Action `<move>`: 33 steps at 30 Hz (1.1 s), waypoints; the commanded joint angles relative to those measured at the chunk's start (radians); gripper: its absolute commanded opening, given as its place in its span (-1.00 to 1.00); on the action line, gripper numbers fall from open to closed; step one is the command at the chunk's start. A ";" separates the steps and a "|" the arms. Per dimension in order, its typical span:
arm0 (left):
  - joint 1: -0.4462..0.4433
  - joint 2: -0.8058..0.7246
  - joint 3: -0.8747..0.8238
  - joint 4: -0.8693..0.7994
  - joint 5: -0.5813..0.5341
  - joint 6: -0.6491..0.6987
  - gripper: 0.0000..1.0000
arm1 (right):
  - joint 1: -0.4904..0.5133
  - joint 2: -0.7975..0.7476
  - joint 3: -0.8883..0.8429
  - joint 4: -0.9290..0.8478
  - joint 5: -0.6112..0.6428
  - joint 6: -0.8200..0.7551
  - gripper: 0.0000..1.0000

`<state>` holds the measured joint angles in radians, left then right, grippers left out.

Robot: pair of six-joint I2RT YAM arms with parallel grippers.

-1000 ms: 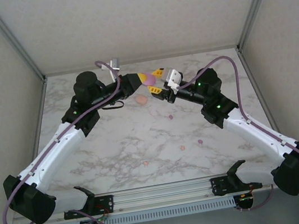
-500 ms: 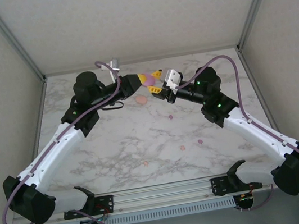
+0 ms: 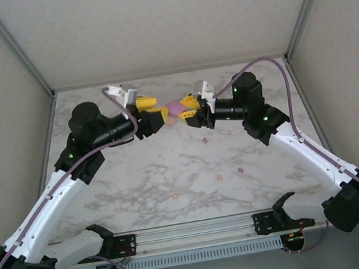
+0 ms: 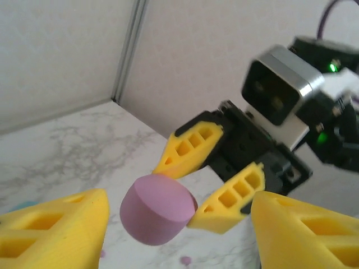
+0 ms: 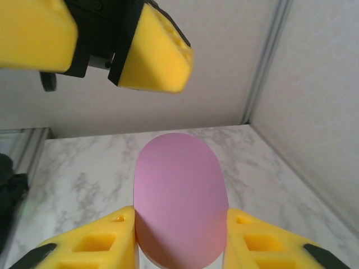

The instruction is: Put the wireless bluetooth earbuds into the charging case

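Note:
A purple oval charging case (image 3: 174, 108) hangs in the air over the far middle of the table. My right gripper (image 3: 186, 108) is shut on it, one yellow finger on each long side, as the right wrist view shows with the case (image 5: 179, 193) between my right gripper (image 5: 180, 227) fingers. My left gripper (image 3: 155, 111) faces it from the left, open, its fingers apart from the case (image 4: 157, 216) on both sides. Small earbuds lie on the marble: a purple one (image 3: 204, 141), another purple one (image 3: 240, 170), an orange-pink one (image 3: 218, 177) and another (image 3: 174, 195).
The marble table (image 3: 138, 175) has walls at the back and both sides, with metal corner posts (image 3: 296, 27). A purple bud (image 4: 185, 260) lies on the table below the two grippers. A teal patch (image 4: 22, 206) shows at the left wrist view's left edge.
My left gripper has opened, let go of the purple case and drawn back to the left. My right gripper has closed on the case and now carries it alone.

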<state>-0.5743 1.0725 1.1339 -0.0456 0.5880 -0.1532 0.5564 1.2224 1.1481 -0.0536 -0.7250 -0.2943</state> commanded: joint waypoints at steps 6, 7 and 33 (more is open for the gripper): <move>0.081 0.054 0.044 -0.232 0.232 0.445 0.32 | -0.018 0.042 0.099 -0.114 -0.182 0.033 -0.31; 0.082 0.069 0.061 -0.248 0.267 0.448 0.32 | -0.018 0.044 0.099 -0.111 -0.185 0.032 -0.31; 0.065 0.182 0.121 -0.178 0.403 0.371 -0.13 | 0.004 0.064 0.081 0.010 -0.186 0.076 -0.29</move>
<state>-0.4953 1.2465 1.2251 -0.2619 0.9531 0.2398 0.5503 1.2758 1.2156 -0.1154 -0.8948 -0.2455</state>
